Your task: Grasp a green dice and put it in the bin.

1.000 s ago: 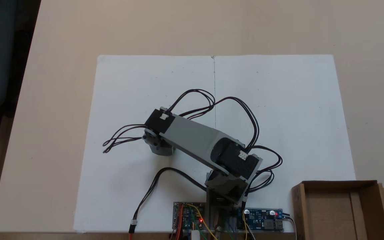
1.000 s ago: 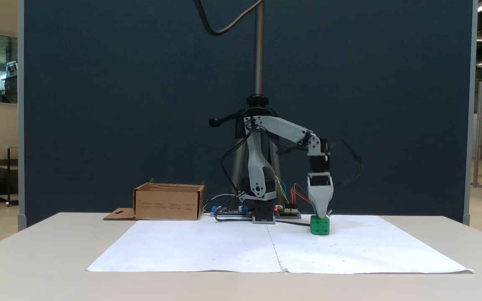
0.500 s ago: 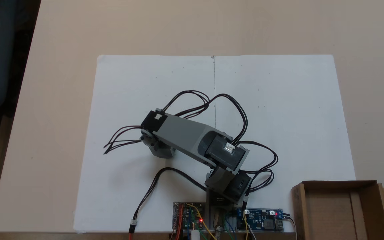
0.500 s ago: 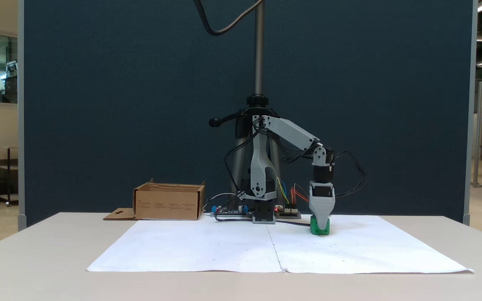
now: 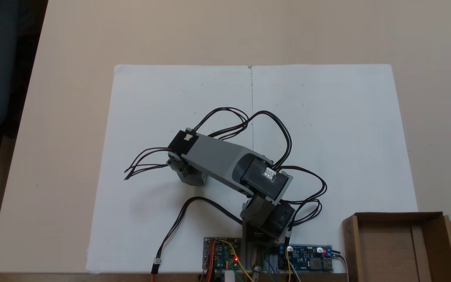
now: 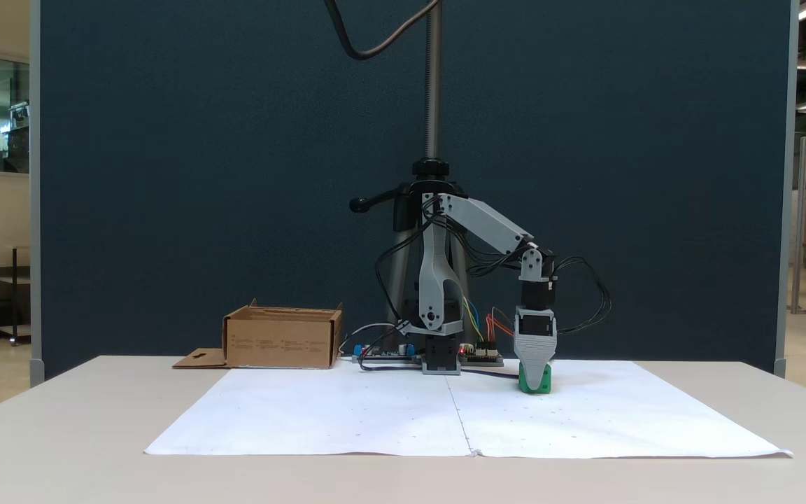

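Observation:
In a fixed view from the front, the green dice (image 6: 544, 382) sits on the white paper, right of the arm's base. My gripper (image 6: 534, 374) points straight down onto it. One grey finger (image 6: 533, 358) covers most of the dice's front face, and the other jaw lies behind it, so I cannot tell how the jaws stand. From above, the gripper (image 5: 189, 177) and the forearm hide the dice. The bin (image 5: 397, 216) is a brown cardboard box at the lower right corner, seen as a box (image 6: 280, 344) at the left in the front view, well away from the gripper.
White paper (image 5: 327, 117) covers the middle of the table. Circuit boards (image 5: 220, 258) (image 5: 307, 261) sit by the arm's base at the near edge. Black cables (image 5: 143, 167) loop out around the arm. A tripod pole (image 6: 433, 84) rises behind the base.
The gripper has come down from resting on top of the dice to reaching around it, its finger now covering the front face. The dice has stayed on the paper.

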Tool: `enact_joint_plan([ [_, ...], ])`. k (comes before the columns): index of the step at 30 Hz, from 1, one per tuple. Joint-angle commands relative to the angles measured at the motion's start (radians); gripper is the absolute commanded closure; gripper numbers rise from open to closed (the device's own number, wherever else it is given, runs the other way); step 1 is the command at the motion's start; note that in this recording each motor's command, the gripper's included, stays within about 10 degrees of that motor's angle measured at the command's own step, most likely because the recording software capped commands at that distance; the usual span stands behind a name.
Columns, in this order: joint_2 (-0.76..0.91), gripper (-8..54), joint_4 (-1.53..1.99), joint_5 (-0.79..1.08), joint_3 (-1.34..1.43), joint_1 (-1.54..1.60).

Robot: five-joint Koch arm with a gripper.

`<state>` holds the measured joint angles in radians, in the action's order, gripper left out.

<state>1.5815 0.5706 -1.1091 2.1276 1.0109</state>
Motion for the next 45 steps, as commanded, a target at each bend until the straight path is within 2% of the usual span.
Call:
enact_joint_plan([
  [1,0.015,18.8,-0.017,-0.003,-0.011,0.017],
  [7,0.017,33.4,-0.037,-0.003,-0.009,0.002],
  [16,0.017,33.4,-0.063,0.021,-0.02,-0.025],
  [20,0.057,33.4,-0.035,0.156,-0.114,-0.167],
  [23,0.069,33.4,0.152,0.27,-0.282,-0.285],
  [28,0.061,33.4,0.42,0.419,-0.638,-0.545],
  [33,0.025,33.4,0.537,0.603,-0.986,-0.923],
  [45,0.025,33.4,0.534,0.907,-1.088,-1.756],
])
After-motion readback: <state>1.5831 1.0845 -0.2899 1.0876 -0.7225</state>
